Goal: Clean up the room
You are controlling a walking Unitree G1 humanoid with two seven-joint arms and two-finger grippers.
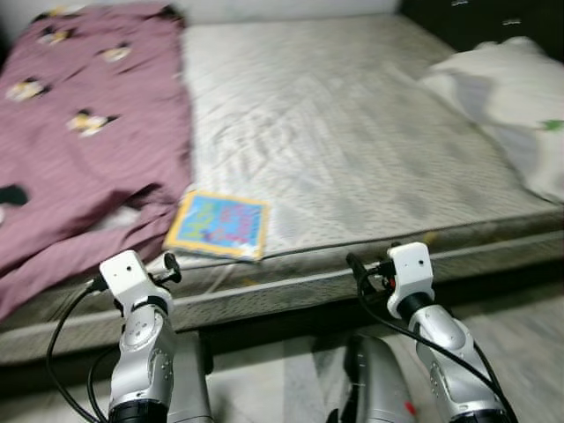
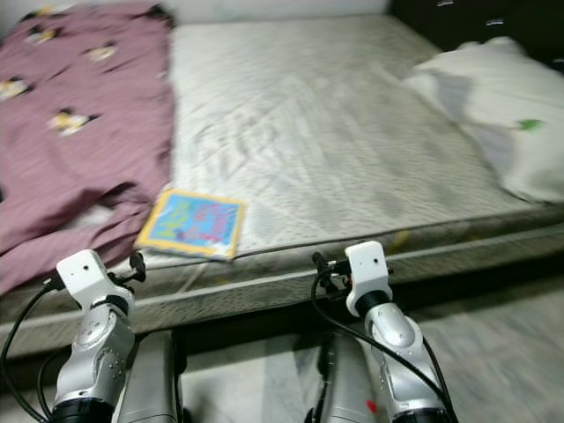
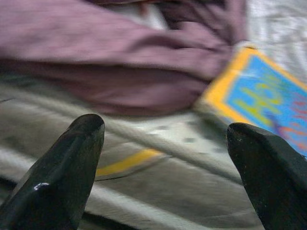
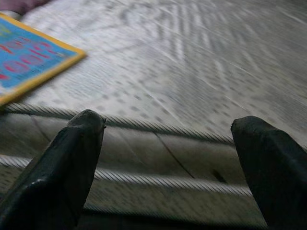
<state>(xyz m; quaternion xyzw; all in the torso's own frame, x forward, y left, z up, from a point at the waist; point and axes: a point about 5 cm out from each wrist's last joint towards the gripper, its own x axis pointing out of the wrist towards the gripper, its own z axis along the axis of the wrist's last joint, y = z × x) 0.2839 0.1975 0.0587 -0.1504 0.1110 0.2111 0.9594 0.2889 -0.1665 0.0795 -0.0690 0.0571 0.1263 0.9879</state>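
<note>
Grey mattress (image 1: 352, 132) carries a blue-and-yellow book (image 1: 218, 226) at its front edge, touching the purple blanket (image 1: 79, 132), pillow (image 1: 511, 97) at its right edge; left gripper (image 3: 163, 143) and right gripper (image 4: 165, 143) both spread, empty, before that edge.

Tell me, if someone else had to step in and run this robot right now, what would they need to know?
Left claw: open, empty, before the mattress edge near the book.
Right claw: open, empty, at the mattress edge further right.
The book lies flat near the front edge, beside the purple blanket, which is crumpled on the left. A pillow sits at the far right.
Done: nothing visibly tidied.
Left: probably pick up the book, straighten the blanket.
</note>
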